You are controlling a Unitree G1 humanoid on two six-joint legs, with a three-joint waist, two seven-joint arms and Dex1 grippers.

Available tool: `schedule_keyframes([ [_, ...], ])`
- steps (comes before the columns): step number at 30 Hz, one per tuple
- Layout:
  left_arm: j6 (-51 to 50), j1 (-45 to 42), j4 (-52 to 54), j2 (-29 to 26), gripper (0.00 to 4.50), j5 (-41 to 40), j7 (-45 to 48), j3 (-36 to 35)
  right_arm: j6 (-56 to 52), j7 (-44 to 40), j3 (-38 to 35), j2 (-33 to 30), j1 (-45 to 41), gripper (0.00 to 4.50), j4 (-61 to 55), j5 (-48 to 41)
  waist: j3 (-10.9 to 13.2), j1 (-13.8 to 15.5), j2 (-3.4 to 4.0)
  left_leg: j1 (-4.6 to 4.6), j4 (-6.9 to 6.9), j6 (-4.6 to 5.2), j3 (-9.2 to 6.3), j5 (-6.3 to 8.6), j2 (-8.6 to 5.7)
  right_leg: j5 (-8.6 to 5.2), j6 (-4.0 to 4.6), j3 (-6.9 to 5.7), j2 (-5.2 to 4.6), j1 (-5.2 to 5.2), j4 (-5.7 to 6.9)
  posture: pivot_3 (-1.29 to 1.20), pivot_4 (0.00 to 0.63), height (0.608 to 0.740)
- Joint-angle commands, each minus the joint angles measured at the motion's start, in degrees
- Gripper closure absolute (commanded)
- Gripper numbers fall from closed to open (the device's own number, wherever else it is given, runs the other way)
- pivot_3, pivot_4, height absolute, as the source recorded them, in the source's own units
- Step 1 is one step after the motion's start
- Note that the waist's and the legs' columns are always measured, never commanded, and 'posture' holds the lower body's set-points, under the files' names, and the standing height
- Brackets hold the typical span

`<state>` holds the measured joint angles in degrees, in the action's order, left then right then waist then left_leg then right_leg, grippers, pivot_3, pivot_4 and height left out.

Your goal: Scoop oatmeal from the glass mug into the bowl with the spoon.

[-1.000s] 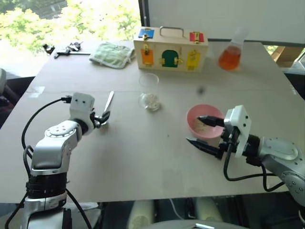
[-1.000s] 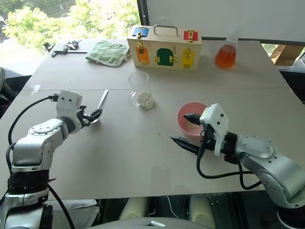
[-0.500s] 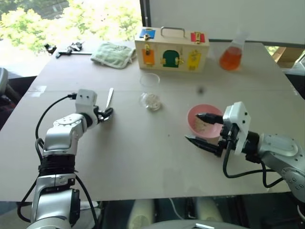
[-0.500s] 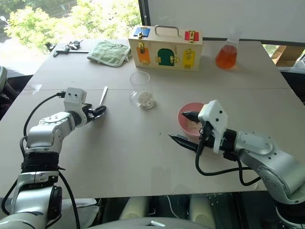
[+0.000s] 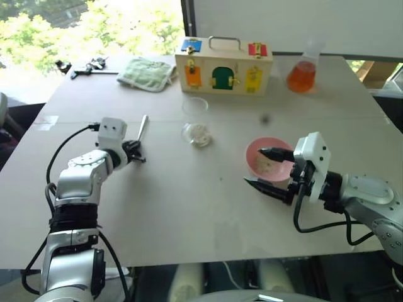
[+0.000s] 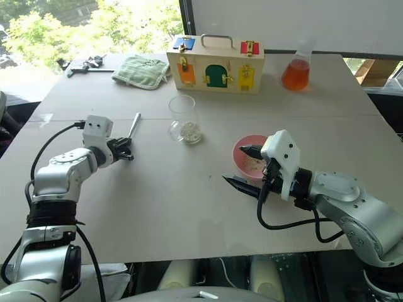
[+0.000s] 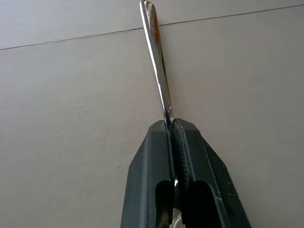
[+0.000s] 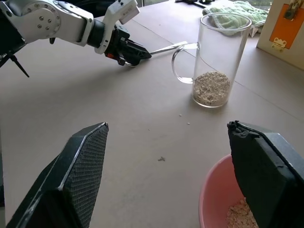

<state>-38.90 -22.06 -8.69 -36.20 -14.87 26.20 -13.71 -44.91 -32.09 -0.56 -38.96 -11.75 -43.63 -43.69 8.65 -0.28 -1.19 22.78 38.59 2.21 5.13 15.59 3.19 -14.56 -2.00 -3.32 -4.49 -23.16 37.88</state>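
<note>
Silver arms, white wrist boxes, blk cables

I can read no words, labels, brand names or numbers anywhere; the wooden box (image 6: 215,55) shows coloured door shapes and latches, with no lettering.

Spoon (image 7: 157,61) bowl end partly hidden under closed fingers (image 7: 153,180) of left gripper (image 7: 172,124); handle tip cut by frame edge in left wrist view. Pink bowl (image 5: 259,153) near rim partly covered by right gripper (image 5: 269,170) fingers; cut off at frame edge in right wrist view. Small dark spot (image 5: 265,117) on table (image 5: 189,207) too small to ID. Dark objs (image 6: 85,63) at far left table corner too small to tell apart.
</note>
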Motion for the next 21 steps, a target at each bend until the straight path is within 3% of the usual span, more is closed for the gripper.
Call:
schedule_keyframes([
  [1, 1.9, 8.4, 6.3, 0.8, 4.47, -2.9, 4.9, -0.6, -0.1, -0.1, -0.7, -0.2, -0.3, 0.49, -1.0, -0.9, 0.0, -0.4, 0.00, 0.00, -0.01, 0.00, 0.01, 0.00, 0.00, 0.00, 0.00, 0.00, -0.04, 0.00, 0.00, 0.00, 0.150, 0.740],
  [6, 5.9, 30.5, 23.1, 0.5, 4.47, -10.6, 16.1, -3.9, -2.2, 0.4, -2.1, 0.4, 1.1, 0.49, -0.3, -4.4, 0.0, -0.6, 0.06, -0.03, -0.22, -0.01, 0.15, 0.02, -0.01, -0.01, -0.01, 0.09, -0.20, -0.06, -0.17, 0.00, 0.150, 0.740],
  [11, 6.8, 43.8, 37.7, 1.6, 4.47, -20.1, 22.4, -5.6, -6.1, 1.7, -2.5, 1.3, 3.6, 0.49, 1.5, -10.4, -0.1, -0.3, 0.05, 0.02, -0.21, 0.23, 0.08, 0.16, -0.03, -0.03, 0.02, 0.04, -0.53, -0.08, -0.19, 0.00, 0.150, 0.740],
  [15, 7.2, 46.0, 44.1, 2.3, 4.47, -24.1, 24.9, -1.0, -11.0, 4.8, 0.9, 4.8, 2.6, 0.49, 4.1, -15.5, 0.0, 0.2, 0.03, 0.11, -0.16, 0.27, -0.15, 0.17, -0.05, -0.11, 0.18, -0.01, -0.52, -0.09, -0.18, 0.00, 0.150, 0.740],
  [21, 5.7, 38.3, 46.4, 6.2, 4.47, -27.1, 21.8, 8.0, -18.0, 15.4, 2.8, 15.2, -0.6, 0.49, 12.1, -25.1, 0.0, 0.2, 0.06, 0.08, -0.04, 0.25, -0.17, 0.11, -0.02, -0.02, 0.22, 0.05, -0.08, -0.05, -0.03, 0.00, 0.150, 0.740],
])
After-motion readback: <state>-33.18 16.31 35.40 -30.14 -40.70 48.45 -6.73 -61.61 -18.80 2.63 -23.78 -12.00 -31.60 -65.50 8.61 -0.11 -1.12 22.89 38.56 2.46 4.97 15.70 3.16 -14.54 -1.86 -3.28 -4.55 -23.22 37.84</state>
